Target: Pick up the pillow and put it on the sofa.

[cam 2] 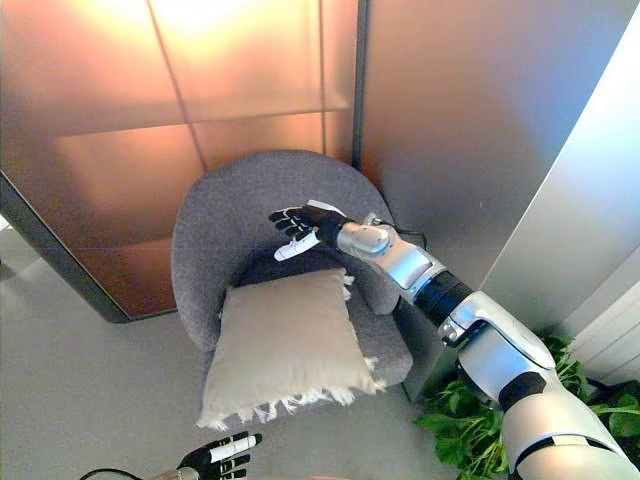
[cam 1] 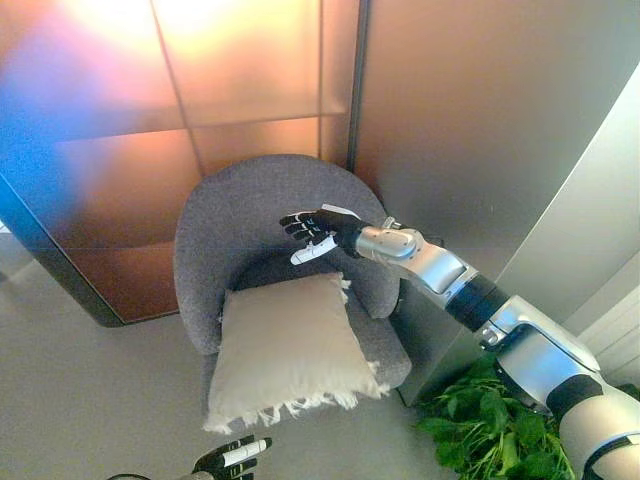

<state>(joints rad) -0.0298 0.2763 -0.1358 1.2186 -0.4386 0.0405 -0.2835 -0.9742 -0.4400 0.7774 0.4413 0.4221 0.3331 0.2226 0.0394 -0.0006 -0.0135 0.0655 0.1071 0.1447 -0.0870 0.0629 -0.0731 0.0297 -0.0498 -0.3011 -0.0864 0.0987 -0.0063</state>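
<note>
down low the left hand (cam 1: pixel 232 458) waits, fingers loose, right hand (cam 1: pixel 318 232) spread empty above the pillow (cam 1: pixel 290 352) already on the sofa (cam 1: pixel 245 215), only pulling clear looks left.

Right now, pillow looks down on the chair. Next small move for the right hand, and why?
Probably draw the right hand back from the chair and lower the arm. The cream pillow already lies on the seat of the grey armchair, leaning toward its front edge, and the hand hangs open above it, holding nothing. The left hand is low at the bottom edge, clear of the pillow.
</note>
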